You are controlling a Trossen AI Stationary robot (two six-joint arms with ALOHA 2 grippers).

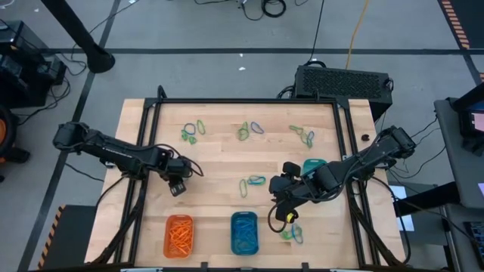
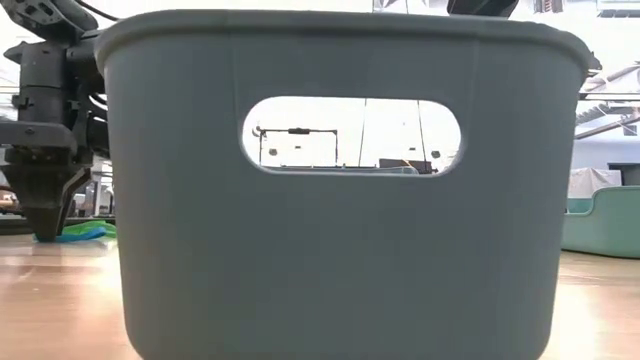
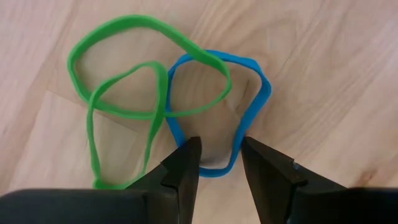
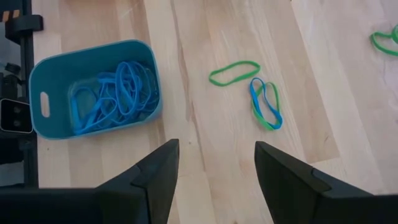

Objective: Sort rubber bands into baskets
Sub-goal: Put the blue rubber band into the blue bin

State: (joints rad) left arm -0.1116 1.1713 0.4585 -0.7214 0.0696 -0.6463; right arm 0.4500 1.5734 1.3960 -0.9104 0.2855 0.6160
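Pale wood table [image 1: 227, 162] on grey floor, framed by black metal bars.
Orange basket [image 1: 179, 234] and blue basket [image 1: 244, 233] sit lower centre, teal basket [image 1: 314, 165] centre-right; rubber bands [image 1: 193, 132] scatter above. Left gripper [image 3: 221, 163] and right gripper [image 4: 216, 163] both gape, empty.

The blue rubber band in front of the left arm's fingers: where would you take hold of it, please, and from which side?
I would take the blue rubber band at its near end, the bare stretch lying between the left gripper fingertips, coming straight down from above. It lies flat on the table, and its far side is crossed by a green band, so a pinch there would likely lift both.
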